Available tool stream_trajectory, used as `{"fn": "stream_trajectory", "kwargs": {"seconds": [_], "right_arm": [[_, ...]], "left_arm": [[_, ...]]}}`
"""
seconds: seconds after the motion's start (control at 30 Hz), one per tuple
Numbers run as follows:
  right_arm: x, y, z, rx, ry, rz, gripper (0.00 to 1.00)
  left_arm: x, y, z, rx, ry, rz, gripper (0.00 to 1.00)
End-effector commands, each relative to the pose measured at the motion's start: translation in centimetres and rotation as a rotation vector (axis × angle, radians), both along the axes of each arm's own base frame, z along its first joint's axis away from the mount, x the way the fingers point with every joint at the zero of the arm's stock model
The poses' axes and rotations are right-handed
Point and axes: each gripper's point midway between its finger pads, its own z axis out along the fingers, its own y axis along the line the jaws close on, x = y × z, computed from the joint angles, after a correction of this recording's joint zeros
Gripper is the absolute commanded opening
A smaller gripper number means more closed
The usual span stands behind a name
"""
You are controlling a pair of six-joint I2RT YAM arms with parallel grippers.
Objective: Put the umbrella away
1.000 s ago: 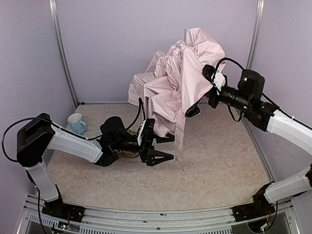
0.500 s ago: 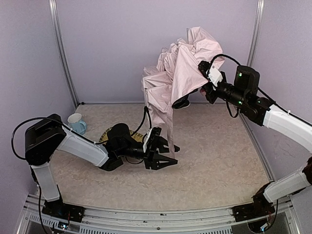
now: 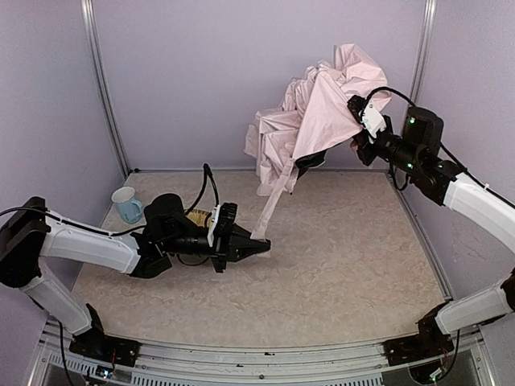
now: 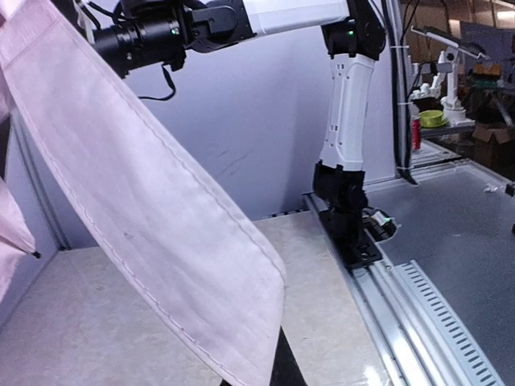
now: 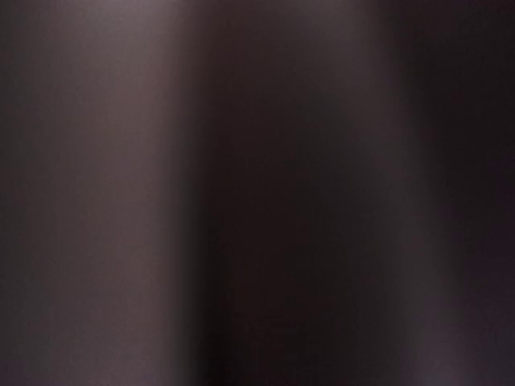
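Observation:
The pale pink umbrella hangs bunched and half folded in the air at the back right. My right gripper is buried in its fabric and carries it, with the fingers hidden. The right wrist view is dark. A long pink fabric strap runs from the umbrella down and left to my left gripper, which is shut on the strap's end well above the table. In the left wrist view the strap fills the left side, and one black finger shows under its end.
A blue and white mug stands at the left, near the wall. A yellow woven mat lies under my left wrist. The right arm's base and the front metal rail show in the left wrist view. Purple walls close in three sides.
My left gripper has shut on the strap's end and drawn back a little to the left. My right arm has carried the umbrella up and to the right, pulling the strap taut.

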Motion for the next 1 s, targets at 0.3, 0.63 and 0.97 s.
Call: {"fn": "stream_trajectory", "kwargs": {"seconds": [0.3,0.63,0.97], "right_arm": [[-3.7,-2.3,3.2,-0.055,-0.148,0.027,0.00],[-9.9,3.3,-1.3,-0.156,-0.044,0.407,0.00],[-19.0,10.3,-8.1,-0.233,0.113,0.741,0.00]], "left_arm": [[7.3,4.6,-4.4,0.356,-0.210,0.358,0.00],[16.6,8.7,-5.8,0.507,-0.302,0.625,0.00],[24.1,4.3,-7.2,0.514,-0.372,0.651,0.00]]}}
